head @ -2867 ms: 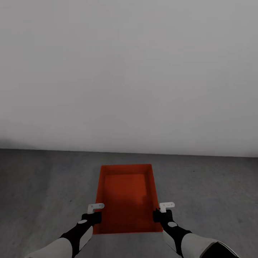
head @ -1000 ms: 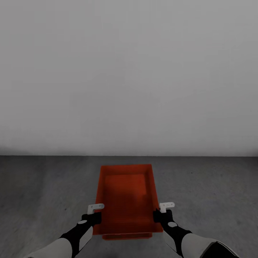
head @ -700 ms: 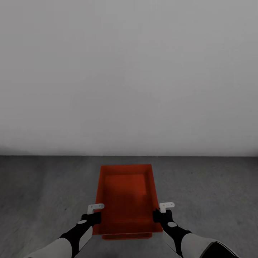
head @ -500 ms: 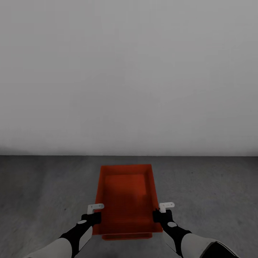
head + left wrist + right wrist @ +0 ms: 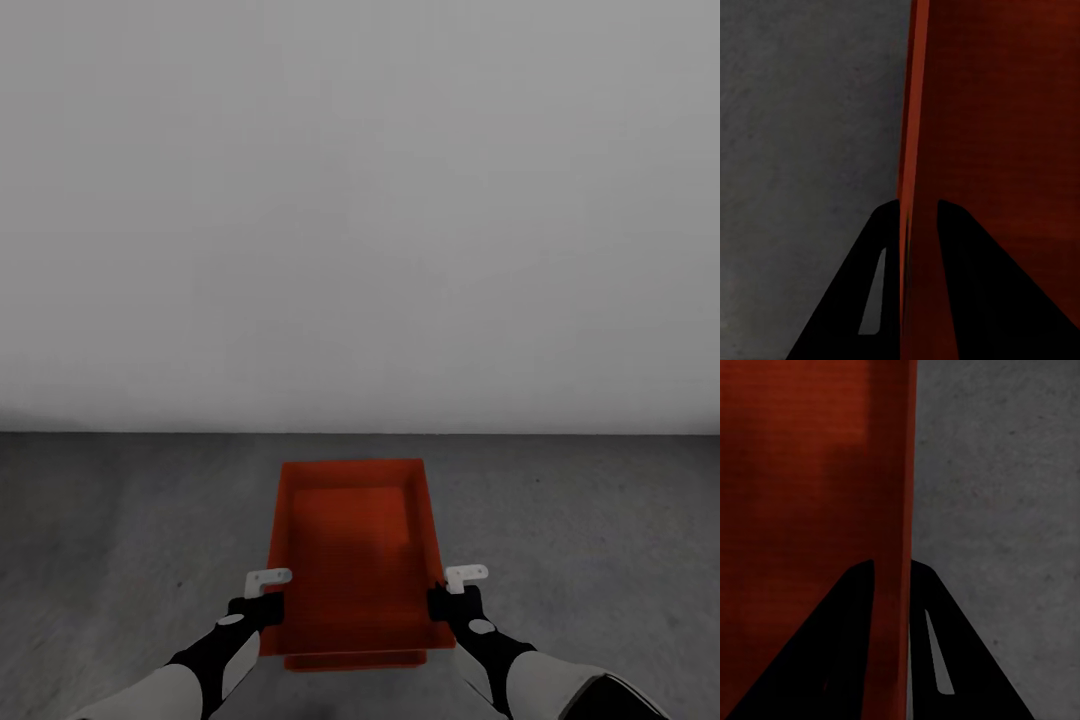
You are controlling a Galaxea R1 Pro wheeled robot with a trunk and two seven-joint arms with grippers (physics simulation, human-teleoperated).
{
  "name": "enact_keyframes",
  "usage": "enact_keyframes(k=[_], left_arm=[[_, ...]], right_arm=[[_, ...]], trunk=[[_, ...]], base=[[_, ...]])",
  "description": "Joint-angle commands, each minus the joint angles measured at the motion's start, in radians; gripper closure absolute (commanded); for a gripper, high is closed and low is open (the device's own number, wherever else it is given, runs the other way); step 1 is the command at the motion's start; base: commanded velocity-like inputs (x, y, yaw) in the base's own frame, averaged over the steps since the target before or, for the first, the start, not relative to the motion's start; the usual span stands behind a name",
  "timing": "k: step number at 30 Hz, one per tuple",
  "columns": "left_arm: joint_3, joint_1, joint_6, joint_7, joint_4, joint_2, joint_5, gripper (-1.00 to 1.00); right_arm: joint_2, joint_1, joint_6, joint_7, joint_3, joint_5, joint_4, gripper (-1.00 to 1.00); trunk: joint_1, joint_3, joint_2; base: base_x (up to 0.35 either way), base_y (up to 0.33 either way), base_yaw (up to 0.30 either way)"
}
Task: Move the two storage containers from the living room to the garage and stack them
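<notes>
Both end effectors — left [image 5: 262, 592], right [image 5: 452, 590] — pinch top container [image 5: 350, 550] walls; crooked drop could slide off lower container [image 5: 355, 660]; floor [image 5: 120, 520] hard.

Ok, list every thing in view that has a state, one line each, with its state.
held storage container: upright, open-topped, empty, gripped by both side walls.
lower storage container: under the held one, just its near edge peeking out.
left hand: shut on the held container's left wall.
right hand: shut on its right wall.
floor: bare grey concrete.
</notes>
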Motion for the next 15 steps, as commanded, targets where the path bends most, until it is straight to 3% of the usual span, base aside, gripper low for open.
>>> enact_keyframes(k=[1, 15], left_arm=[[0.013, 0.000, -0.003, 0.012, 0.001, 0.006, 0.006, 1.00], [0.013, 0.000, -0.003, 0.012, 0.001, 0.006, 0.006, 1.00]], right_arm=[[-0.001, -0.001, -0.007, -0.004, -0.044, -0.023, 0.002, 1.00], [-0.001, -0.001, -0.008, -0.004, -0.044, -0.023, 0.002, 1.00]], trunk=[[0.004, -0.004, -0.008], [0.058, -0.048, -0.106]], base=[[0.000, 0.000, 0.000], [0.000, 0.000, 0.000]])
